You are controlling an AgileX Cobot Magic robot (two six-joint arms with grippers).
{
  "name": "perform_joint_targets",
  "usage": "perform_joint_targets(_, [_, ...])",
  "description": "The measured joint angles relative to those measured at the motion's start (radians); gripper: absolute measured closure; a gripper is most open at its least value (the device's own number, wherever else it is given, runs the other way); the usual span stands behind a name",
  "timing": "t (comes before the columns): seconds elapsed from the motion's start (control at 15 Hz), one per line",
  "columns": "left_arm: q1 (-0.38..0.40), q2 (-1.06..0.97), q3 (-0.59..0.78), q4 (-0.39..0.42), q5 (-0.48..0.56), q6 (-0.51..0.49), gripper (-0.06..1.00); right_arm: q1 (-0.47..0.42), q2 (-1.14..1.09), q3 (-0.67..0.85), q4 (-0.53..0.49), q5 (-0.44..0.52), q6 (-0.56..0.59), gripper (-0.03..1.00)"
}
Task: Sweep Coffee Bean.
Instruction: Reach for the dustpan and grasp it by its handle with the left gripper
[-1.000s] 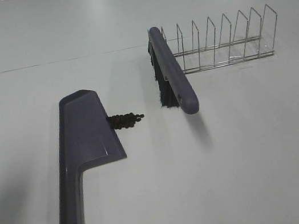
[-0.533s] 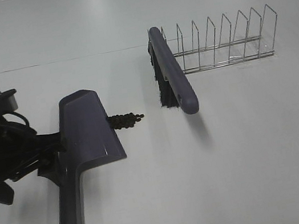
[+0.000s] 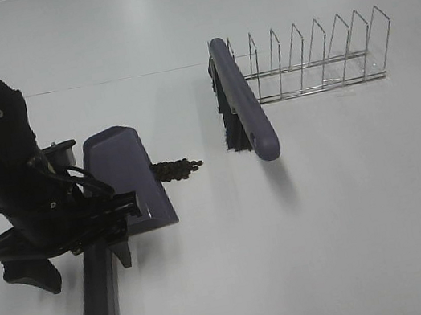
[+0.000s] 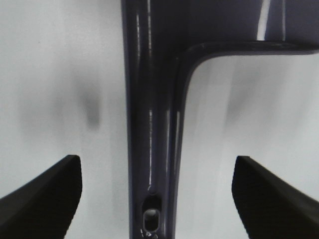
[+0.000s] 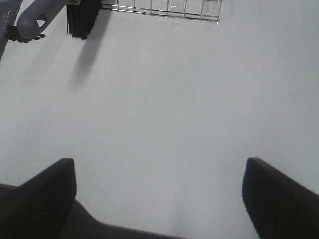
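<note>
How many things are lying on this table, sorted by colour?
Purple: 2, the dustpan and the brush
Silver: 1, the wire rack
Dark brown: 1, the pile of coffee beans, too small to count singly
Total: 4

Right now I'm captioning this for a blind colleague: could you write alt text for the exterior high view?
The black left gripper hovers, fingers open, astride the handle of a purple plastic dustpan on a white table. A small pile of dark coffee beans lies at the pan's edge; farther right, a purple-handled dark-bristled brush stands beside a wire rack.
</note>
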Motion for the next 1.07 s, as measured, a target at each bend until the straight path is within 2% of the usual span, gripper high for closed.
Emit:
perform_joint_targets(0.67, [0.000, 0.094, -0.008, 0.013, -0.025, -0.013, 0.20, 0.000, 0.000, 0.000, -0.001, 0.000, 0.000, 0.18])
perform_joint_targets(0.93, [0.000, 0.098, -0.010, 0.015, -0.031, -0.013, 0.50, 0.000, 0.000, 0.000, -0.001, 0.000, 0.000, 0.18])
perform_joint_targets(1.0, [0.000, 0.098, -0.011, 0.015, -0.032, -0.013, 0.61, 0.000, 0.000, 0.000, -0.001, 0.000, 0.000, 0.18])
perform_joint_targets(1.07, [0.000, 0.098, -0.011, 0.014, -0.033, -0.009, 0.62, 0.000, 0.000, 0.000, -0.001, 0.000, 0.000, 0.18])
